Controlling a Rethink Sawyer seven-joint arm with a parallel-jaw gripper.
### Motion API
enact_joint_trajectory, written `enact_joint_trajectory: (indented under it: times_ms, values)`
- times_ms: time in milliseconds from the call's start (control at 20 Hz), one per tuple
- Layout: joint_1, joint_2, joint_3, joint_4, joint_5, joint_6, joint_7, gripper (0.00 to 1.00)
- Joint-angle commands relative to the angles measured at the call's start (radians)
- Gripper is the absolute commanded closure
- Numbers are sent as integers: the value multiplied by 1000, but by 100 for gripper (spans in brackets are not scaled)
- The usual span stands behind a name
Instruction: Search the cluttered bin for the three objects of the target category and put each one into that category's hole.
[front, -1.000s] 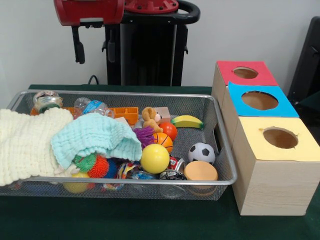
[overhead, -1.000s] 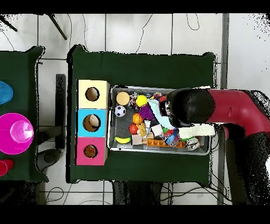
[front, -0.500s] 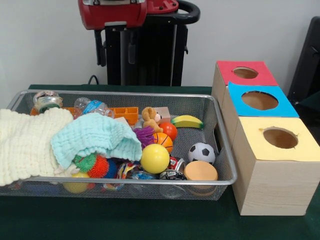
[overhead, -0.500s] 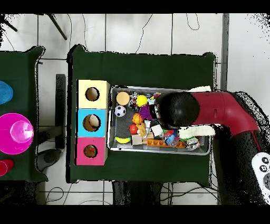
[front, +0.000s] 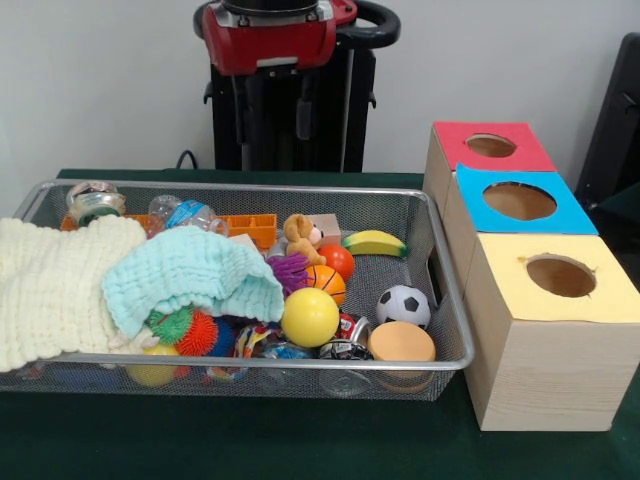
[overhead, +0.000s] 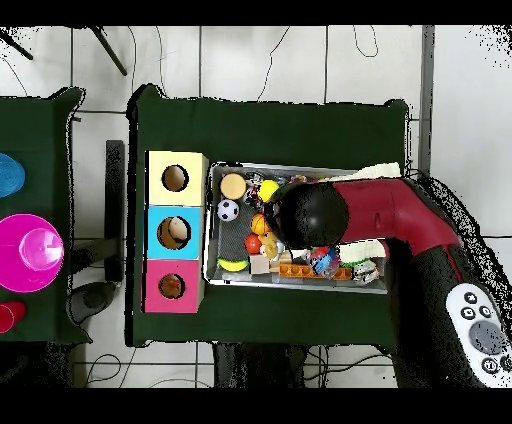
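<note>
Sweeping sideways across the front view, the arm's red head has gone from left of the picture's middle a second ago to a spot above the back rim of the bin (front: 455, 300), and overhead it now covers the basket's middle rather than its cloth end. The jaws (front: 271, 108) hang as two dark fingers set apart, so they look open and hold nothing, well above the toys. That suggests the search is only starting: no toy has been lifted yet. The hole (front: 491, 146) with the red face sits on the farthest wooden box, beside the bin's end, with nothing visible in it. Balls cluster near that end, among them a yellow ball (front: 309, 316) and a soccer ball (front: 403, 305). No brand, label or writing can be read anywhere.
</note>
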Motion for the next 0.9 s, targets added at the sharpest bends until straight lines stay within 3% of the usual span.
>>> enact_joint_trajectory:
  times_ms: [50, 900]
  values:
    - [13, 53, -48, 95, -114, -98, -10, 0]
    - [24, 151, -84, 89, -174, -229, 25, 0]
